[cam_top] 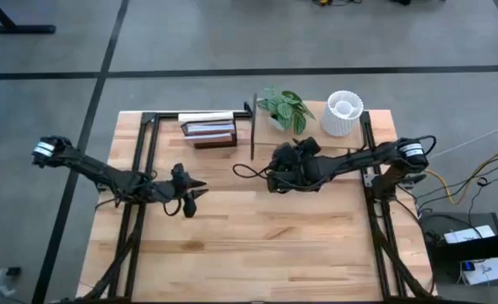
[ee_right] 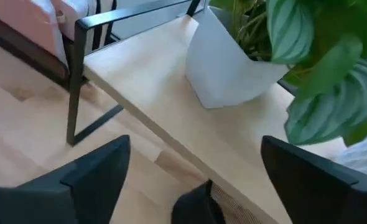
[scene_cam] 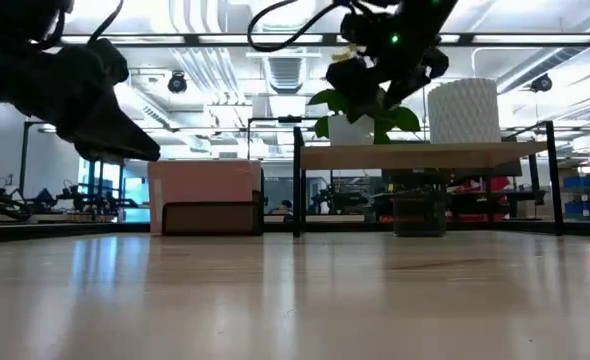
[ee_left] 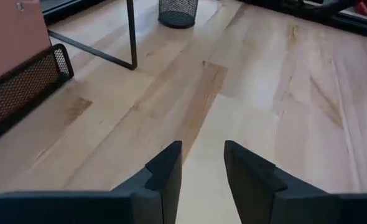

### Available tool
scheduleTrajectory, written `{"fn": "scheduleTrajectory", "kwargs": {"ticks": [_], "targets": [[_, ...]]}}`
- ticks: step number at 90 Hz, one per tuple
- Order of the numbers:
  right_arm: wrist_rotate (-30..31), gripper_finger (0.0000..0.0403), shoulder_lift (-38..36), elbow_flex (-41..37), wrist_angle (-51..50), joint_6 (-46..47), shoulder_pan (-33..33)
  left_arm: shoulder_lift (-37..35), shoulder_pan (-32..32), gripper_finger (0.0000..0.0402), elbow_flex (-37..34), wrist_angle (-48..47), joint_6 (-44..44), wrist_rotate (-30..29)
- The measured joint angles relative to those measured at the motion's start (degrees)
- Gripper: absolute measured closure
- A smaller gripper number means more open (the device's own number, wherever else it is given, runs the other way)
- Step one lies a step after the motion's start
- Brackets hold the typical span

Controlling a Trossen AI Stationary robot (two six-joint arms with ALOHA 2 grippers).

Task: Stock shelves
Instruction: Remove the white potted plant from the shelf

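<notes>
The shelves (cam_top: 312, 127) stand at the table's far right, a pale board on a thin black frame. On the board stand a leafy plant in a white pot (ee_right: 224, 68) and a white ribbed vase (cam_top: 343, 112). My right gripper (ee_right: 196, 155) hovers open just in front of the board's near edge, facing the plant pot, fingers (ee_right: 96, 168) wide apart and touching nothing. My left gripper (ee_left: 202, 155) hangs over the table's left middle (cam_top: 197, 191), slightly open, with nothing between its fingers.
A dark mesh rack with books (cam_top: 208, 128) stands left of the shelves at the far edge. A black mesh cup (scene_cam: 420, 215) sits on the table under the shelf board. Bare light-wood tabletop (cam_top: 257, 245) fills the near half.
</notes>
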Motion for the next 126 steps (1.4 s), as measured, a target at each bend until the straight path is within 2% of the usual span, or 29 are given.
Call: {"fn": "scheduleTrajectory", "kwargs": {"ticks": [24, 62, 99, 126], "targets": [[0.8, 0.0047, 0.0, -4.2, 13.4, -5.6, -2.4, 0.0, -0.1, 0.0281, 0.0, 0.4, 0.6, 1.2], [0.9, 0.0047, 0.0, -11.1, 30.9, -7.3, -8.3, 0.0, -0.1, 0.0268, -0.1, 0.6, 0.8, 1.1], [2.2, 0.0047, 0.5, -11.6, 38.2, -8.9, -10.5, 0.1, -0.1, 0.0285, -0.2, 1.0, 0.8, 0.9], [6.0, 0.0047, 0.5, -11.6, 38.6, -3.0, -12.1, 2.3, -0.1, 0.0297, -0.2, 1.9, 0.9, 0.8]]}}
